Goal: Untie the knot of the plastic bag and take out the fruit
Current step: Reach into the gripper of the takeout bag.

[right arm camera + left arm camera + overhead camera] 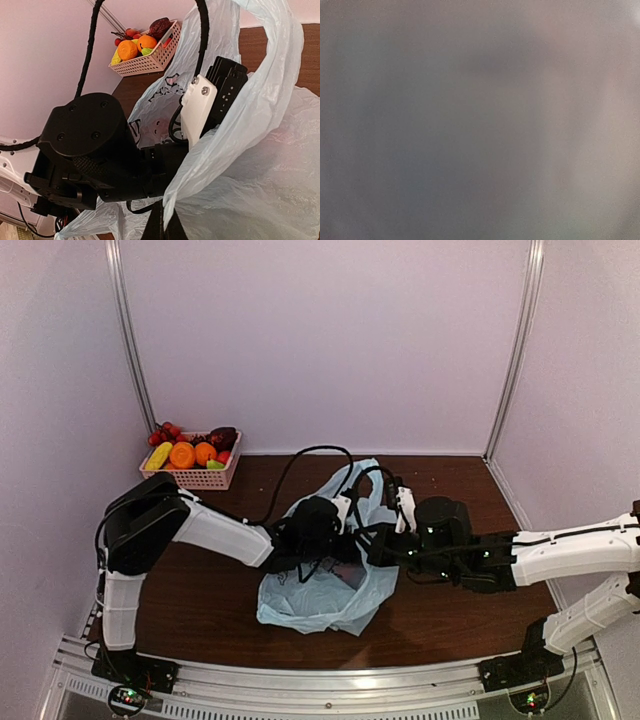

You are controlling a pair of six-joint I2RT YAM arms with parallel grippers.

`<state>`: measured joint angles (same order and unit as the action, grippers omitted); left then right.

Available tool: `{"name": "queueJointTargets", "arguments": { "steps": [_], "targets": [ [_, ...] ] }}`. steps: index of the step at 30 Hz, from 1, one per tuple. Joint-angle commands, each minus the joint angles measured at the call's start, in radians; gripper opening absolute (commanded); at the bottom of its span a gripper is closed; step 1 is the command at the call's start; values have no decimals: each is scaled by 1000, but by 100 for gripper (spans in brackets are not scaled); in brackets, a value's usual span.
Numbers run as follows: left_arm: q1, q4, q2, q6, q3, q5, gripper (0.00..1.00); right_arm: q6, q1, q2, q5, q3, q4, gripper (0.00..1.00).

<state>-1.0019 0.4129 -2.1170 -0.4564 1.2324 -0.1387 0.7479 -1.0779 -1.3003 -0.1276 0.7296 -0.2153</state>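
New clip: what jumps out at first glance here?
A light blue plastic bag sits mid-table with both arms meeting over it: the left arm reaches into its mouth, the right hand pinches a fold. A pink basket of bright fruit stands in the far left corner.

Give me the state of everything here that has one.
plastic bag, mouth open, one handle lifted.
right claw, shut on the plastic bag's edge.
left claw, hidden inside the bag.
fruit, piled in the basket.
basket, upright, full, far left.
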Motion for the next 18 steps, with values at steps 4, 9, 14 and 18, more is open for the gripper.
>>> {"name": "queueJointTargets", "arguments": {
  "steps": [4, 9, 14, 18],
  "targets": [
    [4, -14, -45, 41, 42, -11, 52, 1, -4, -4, 3, 15, -19, 0],
    [3, -15, -35, 49, 38, -9, 41, 7, -4, 2, -13, 8, -18, 0],
    [3, -16, 22, 50, 10, 11, 36, 14, -4, 24, -53, -3, -11, 0],
    [0, -14, 145, 48, -70, 60, 34, 12, -4, 71, -111, -20, 14, 0]
  ]
}}
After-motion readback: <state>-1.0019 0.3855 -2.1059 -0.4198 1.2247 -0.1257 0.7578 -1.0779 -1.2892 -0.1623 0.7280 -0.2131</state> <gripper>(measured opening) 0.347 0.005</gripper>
